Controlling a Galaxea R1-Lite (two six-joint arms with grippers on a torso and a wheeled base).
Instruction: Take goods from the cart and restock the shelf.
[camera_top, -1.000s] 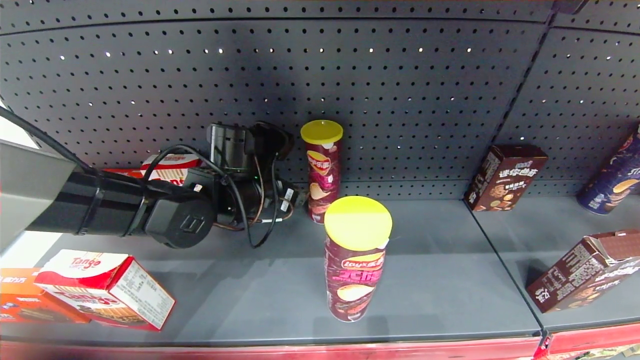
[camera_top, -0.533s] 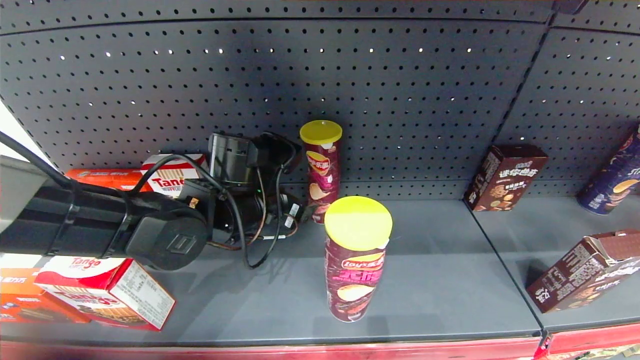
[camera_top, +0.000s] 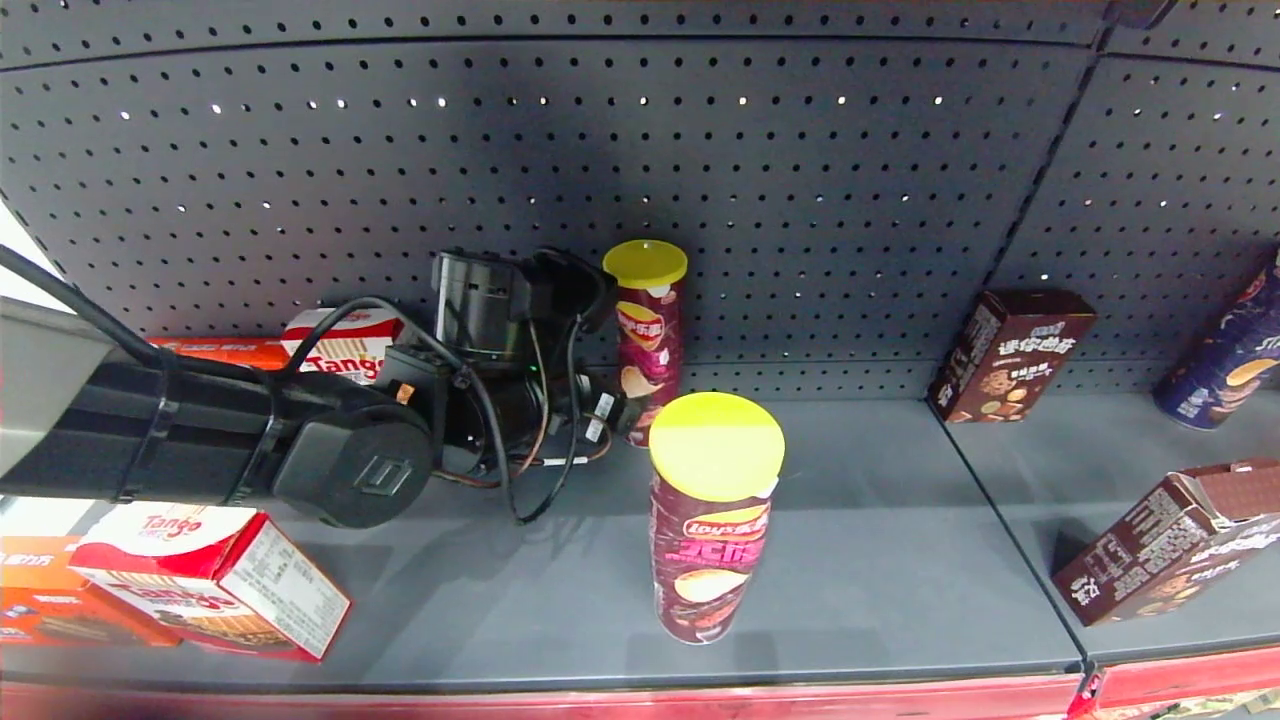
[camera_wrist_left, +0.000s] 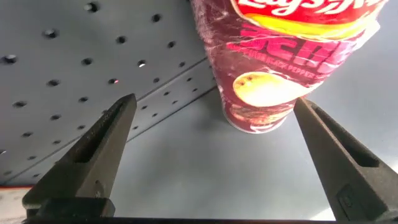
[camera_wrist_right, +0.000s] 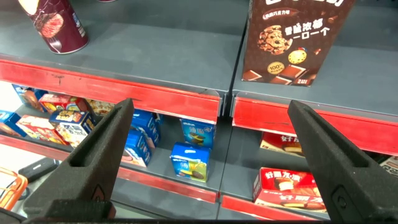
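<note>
Left pincer (camera_wrist_left: 214, 102), spread and empty. A crisp can (camera_wrist_left: 267, 62) is seen upright just ahead, between the fingers (camera_wrist_left: 93, 155) yet clear of both, on the shelf (camera_wrist_left: 186, 180) against the pegboard (camera_wrist_left: 62, 62). It is judged light, thin-walled, glossy; its mid-body should be gripped gently.

Black left arm (camera_top: 200, 440), looped black cables (camera_top: 75, 298), dark tapered fingers (camera_wrist_left: 87, 162).

My left arm (camera_top: 200, 440) hides most of the red-and-white cardboard wafer box (camera_top: 345, 335); the head view's edge cuts off the dark blue cylindrical can (camera_top: 1232, 362)
</note>
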